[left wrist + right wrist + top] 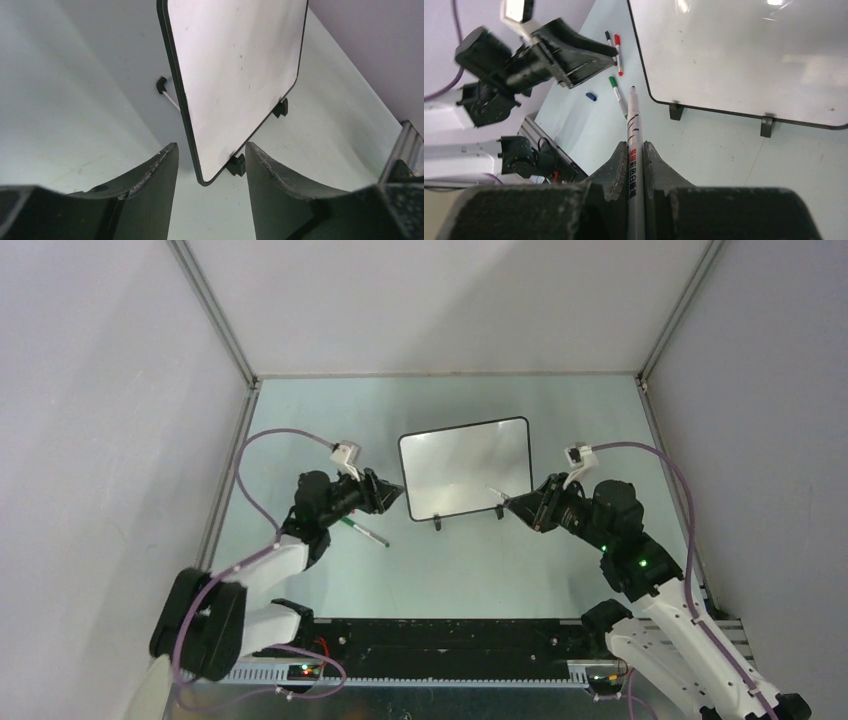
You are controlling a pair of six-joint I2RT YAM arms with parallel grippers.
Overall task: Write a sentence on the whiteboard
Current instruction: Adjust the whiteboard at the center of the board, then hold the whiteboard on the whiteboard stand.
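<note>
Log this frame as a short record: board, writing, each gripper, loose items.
whiteboard: standing on its feet, blank
sentence: none written yet
right gripper: shut on a marker, tip by the board's lower edge
left gripper: open, at the board's lower left corner
table: green marker, red marker, black marker, blue cap

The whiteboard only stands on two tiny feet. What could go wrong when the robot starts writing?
1. The small black-framed glossy whiteboard might slide or tip when pushed: the left jaws stand open at its corner, not gripping.
2. The long white marker pen pokes far beyond the shut right jaws, so it could twist or slip under pressure.
</note>
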